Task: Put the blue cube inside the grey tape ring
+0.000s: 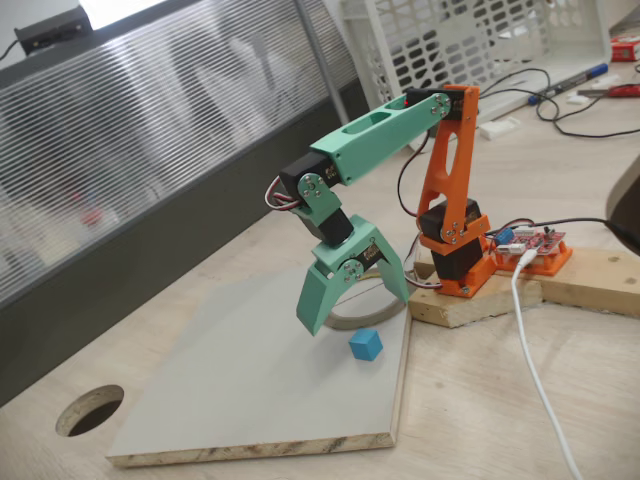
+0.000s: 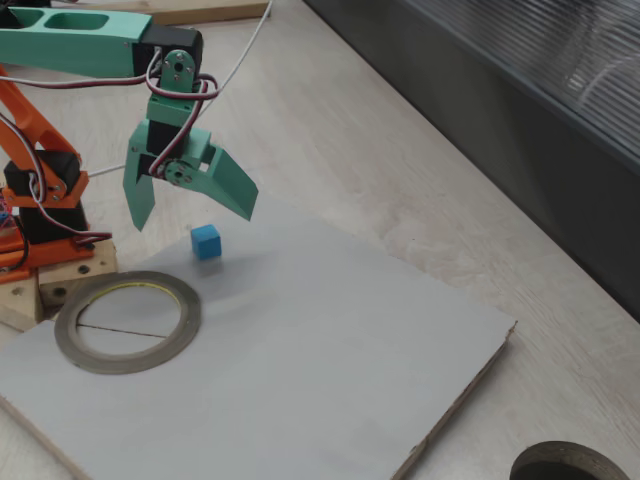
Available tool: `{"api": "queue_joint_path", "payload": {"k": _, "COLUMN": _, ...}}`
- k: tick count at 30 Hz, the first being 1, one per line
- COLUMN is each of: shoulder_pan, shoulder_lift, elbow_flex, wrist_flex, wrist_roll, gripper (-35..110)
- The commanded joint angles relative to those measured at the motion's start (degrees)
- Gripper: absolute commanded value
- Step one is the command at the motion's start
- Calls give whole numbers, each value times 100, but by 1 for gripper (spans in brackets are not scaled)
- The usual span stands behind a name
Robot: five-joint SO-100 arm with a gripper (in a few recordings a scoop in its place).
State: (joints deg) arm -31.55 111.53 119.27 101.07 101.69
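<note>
Hovering over the grey board [image 2: 330, 360], the green gripper [image 2: 190, 205] has its two fingers spread wide and nothing between them. The blue cube [image 2: 206, 241] sits on the board just below and a touch to the right of the gap in that fixed view, apart from both fingertips, so no contact yet. In a fixed view from the other side the cube [image 1: 366, 345] lies in front of the gripper [image 1: 355, 300], closer to the board's near-right edge, with the fingers hanging above and behind it.

The grey tape ring [image 2: 128, 321] lies flat on the same board, near the orange arm base [image 2: 40, 200], and the cube is outside it, just beyond the ring's far rim. Only a sliver of the ring [image 1: 350, 322] peeks out behind the fingers in the other fixed view.

Looks like the grab hasn't happened yet. The cube being slightly off-centre from the open jaws is what matters, so the arm probably needs a small reach outward plus a drop before closing.
</note>
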Motion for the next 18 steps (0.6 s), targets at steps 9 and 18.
{"api": "queue_joint_path", "payload": {"k": 9, "shoulder_pan": -88, "shoulder_lift": 132, "elbow_flex": -35, "wrist_flex": 70, "wrist_roll": 88, "gripper": 105}}
{"api": "queue_joint_path", "payload": {"k": 18, "shoulder_pan": -88, "shoulder_lift": 114, "elbow_flex": 97, "wrist_flex": -1028, "wrist_roll": 97, "gripper": 105}}
